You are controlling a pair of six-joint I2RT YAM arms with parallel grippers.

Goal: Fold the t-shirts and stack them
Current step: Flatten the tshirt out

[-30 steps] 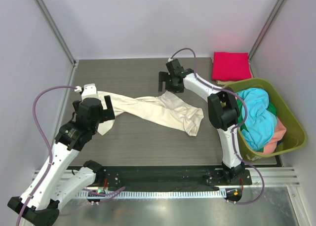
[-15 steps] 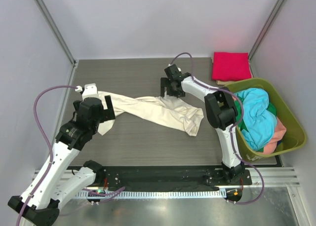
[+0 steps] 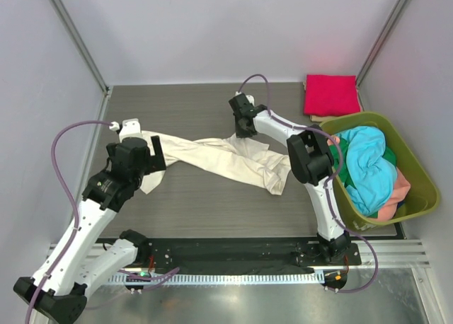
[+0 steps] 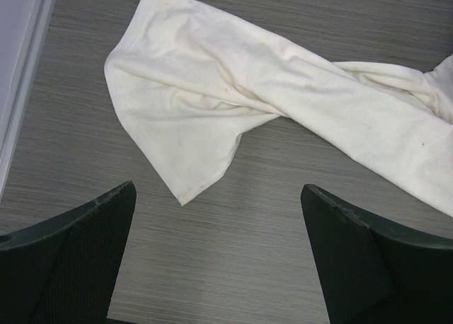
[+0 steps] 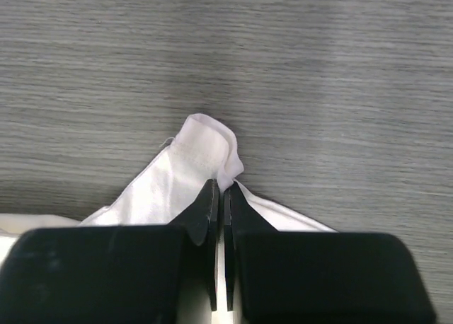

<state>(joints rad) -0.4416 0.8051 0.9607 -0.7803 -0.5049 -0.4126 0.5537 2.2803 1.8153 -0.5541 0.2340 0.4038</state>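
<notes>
Nearest, the left gripper (image 4: 218, 189) hung wide open and empty above the left end of the cream-white t-shirt (image 3: 226, 158), much as it had a second before. That shirt lay twisted across the desk (image 3: 184, 204). At its far edge the right gripper (image 5: 221, 195) had dropped from an open hover and pinched a fold of hem (jaws almost touching), so spreading it flat could probably begin. Right of the shirt stood the basket (image 3: 417, 172) with the turquoise t-shirt (image 3: 364, 165); farther back lay the folded magenta-red t-shirt (image 3: 331, 95).

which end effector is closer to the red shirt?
Right. The right end effector pinches the cream shirt mid-table, left of the red shirt; the left end effector hovers farther left, near that shirt's other end.
</notes>
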